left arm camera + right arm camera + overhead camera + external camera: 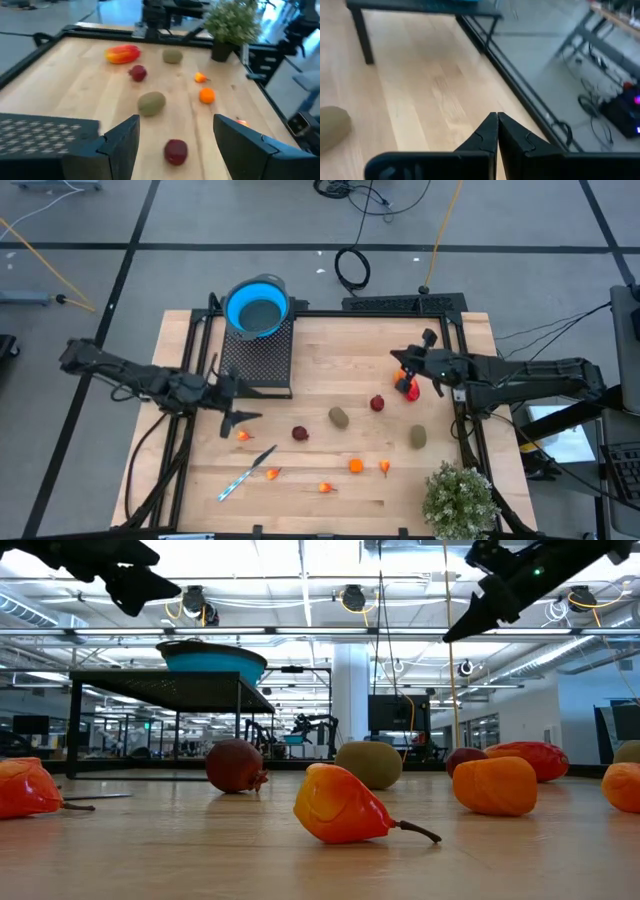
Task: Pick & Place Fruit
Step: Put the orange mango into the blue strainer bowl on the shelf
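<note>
Orange pear-shaped fruit [340,805] lies nearest the low camera; other pieces scatter mid-desk [330,340]. Blue bowl [257,306] upper left, contents unseen. Left end effector [238,418] fingers apart; right end effector [405,362] fingers together, empty.

Robotics lab, open-plan: grey tiled floor [250,220] strewn with cables [352,268], ceiling light strips [300,575], more arm rigs (background) [310,730], wooden tabletop [340,380] on black framing.
</note>
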You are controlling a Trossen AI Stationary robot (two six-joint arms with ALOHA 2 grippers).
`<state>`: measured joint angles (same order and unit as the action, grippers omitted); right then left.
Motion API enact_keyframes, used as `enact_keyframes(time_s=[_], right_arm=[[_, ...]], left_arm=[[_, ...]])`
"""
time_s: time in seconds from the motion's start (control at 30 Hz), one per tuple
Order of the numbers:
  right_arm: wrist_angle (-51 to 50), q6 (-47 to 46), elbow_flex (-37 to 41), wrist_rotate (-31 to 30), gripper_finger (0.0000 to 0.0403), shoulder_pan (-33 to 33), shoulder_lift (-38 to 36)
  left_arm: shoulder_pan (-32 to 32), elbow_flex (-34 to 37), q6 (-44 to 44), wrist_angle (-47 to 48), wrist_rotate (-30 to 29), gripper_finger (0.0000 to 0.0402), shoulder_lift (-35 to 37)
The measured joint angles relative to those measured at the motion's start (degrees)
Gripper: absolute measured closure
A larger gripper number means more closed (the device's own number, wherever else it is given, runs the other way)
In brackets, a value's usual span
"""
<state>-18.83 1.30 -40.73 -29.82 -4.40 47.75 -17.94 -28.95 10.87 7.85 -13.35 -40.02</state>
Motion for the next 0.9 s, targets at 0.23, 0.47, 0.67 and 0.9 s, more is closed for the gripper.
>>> enact_keyframes(time_s=[0.23,0.47,0.67,0.9], right_arm=[[-14.2,-5.8,-5.8,5.5,0.0399,-4.0,7.5],[-25.8,-6.6,-9.5,6.9,0.0397,-7.6,15.3],[-28.4,-6.5,-9.5,13.8,0.0356,-10.2,18.7],[-31.3,-6.2,-9.6,13.4,0.0264,-12.0,19.3]], left_arm=[[-4.1,0.0,-1.8,-5.0,1.3,0.0151,-6.0],[-5.2,0.0,-4.8,-6.2,1.3,0.0151,-7.7],[-5.2,0.0,-7.4,-3.1,1.1,0.0151,-6.8],[-5.2,0.0,-8.4,-1.2,-0.1,0.0151,-5.7]])
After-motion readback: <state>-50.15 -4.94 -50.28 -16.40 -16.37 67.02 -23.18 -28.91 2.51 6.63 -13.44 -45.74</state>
